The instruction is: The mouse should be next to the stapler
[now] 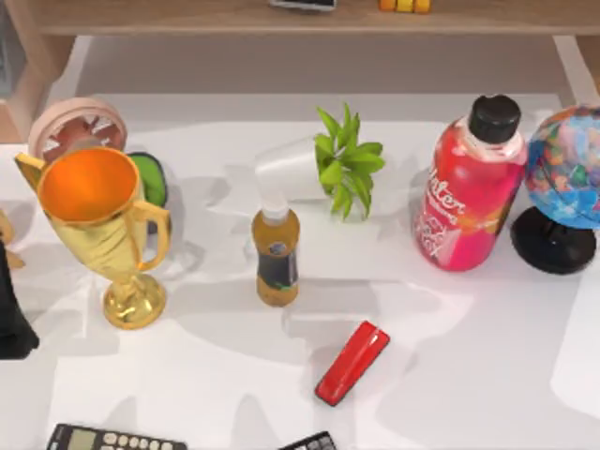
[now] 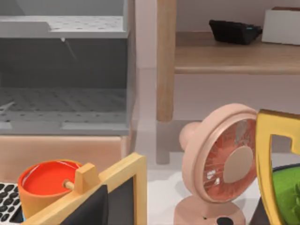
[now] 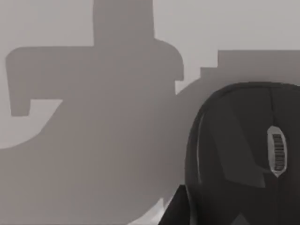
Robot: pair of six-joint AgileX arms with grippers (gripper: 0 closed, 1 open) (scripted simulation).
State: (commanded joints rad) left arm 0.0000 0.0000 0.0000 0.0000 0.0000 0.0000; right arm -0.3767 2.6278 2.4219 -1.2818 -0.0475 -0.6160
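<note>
Matte charcoal plastic, smooth and domed, with a ribbed scroll wheel: the mouse [image 3: 248, 154] sits at the lower right of the right wrist view, close beneath the right arm, presumably lined up for pickup; finger spread cannot be told. Glossy red stapler [image 1: 352, 362], slim with a black base edge, lies mid-table near the front. Left arm parked at the table's left by a gilt trophy [image 1: 98, 230].

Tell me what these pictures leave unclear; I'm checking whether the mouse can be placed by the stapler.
- Mouse: right wrist view, cut off by the frame edge; its place relative to the stapler cannot be told.
- Calculator: top view, cut off by the lower edge.
- Globe: top view, cut off by the right edge.
- Trophy: left wrist view, cut off.
</note>
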